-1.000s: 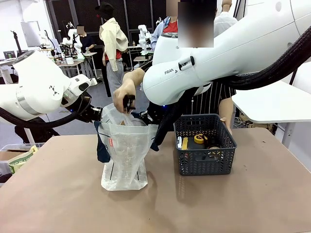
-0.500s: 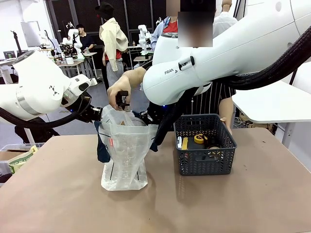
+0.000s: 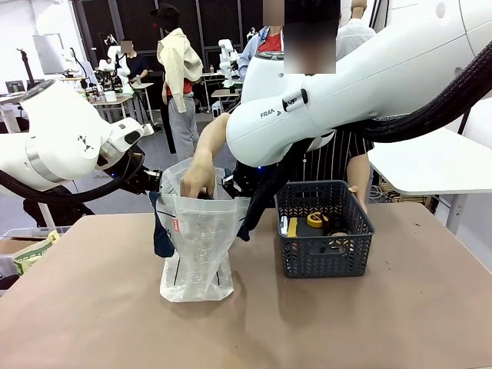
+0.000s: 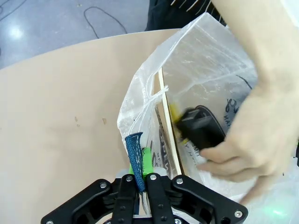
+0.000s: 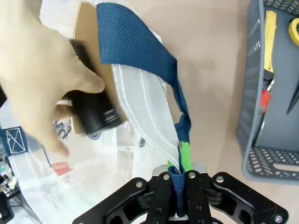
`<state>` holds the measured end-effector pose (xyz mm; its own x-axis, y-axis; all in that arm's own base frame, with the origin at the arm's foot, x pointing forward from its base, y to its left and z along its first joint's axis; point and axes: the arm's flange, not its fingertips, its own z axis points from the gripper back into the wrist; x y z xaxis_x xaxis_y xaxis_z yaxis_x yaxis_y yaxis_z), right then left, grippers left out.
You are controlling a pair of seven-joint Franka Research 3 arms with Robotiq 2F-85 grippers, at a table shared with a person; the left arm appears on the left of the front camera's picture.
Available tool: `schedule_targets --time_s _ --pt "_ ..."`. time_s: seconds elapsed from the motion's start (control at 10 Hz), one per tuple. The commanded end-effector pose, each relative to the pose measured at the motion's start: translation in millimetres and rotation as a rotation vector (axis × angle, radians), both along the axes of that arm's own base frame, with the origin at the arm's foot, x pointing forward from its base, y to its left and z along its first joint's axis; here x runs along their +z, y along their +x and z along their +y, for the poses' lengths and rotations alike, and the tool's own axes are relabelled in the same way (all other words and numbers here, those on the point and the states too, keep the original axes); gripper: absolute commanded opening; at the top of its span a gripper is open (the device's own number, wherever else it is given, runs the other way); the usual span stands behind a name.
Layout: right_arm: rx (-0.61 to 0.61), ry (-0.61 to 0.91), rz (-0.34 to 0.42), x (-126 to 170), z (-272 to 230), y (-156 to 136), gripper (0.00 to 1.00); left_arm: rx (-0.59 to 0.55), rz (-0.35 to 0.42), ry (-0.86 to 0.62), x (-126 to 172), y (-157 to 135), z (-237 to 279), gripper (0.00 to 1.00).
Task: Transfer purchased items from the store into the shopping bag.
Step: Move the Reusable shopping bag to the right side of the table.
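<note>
Left wrist view — left claw [image 4: 140, 171] clamps bag [image 4: 140, 93] rim; hand [image 4: 254, 135] crowds mouth.

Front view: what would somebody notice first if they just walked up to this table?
A person's hand holds a dark item in the mouth of the see-through shopping bag standing on the table. The left gripper and right gripper each pinch a navy handle, holding the bag open from both sides. Right of the bag sits the dark grey basket with more goods inside.

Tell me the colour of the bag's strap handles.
Strap handles: navy blue, clearest in right wrist view.
</note>
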<state>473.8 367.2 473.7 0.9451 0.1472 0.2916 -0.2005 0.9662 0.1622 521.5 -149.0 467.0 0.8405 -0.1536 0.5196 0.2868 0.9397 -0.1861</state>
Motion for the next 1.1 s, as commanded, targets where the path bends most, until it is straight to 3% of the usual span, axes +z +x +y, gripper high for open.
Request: schedule_targets --time_s 0.0,1.0 --pt "0.001 0.006 0.005 0.0 -0.2 -0.8 0.0 0.002 -0.002 0.001 1.4 -3.2 2.1 0.0" --pt "0.001 0.006 0.005 0.0 -0.2 -0.8 0.0 0.002 -0.002 0.001 1.4 -3.2 2.1 0.0"
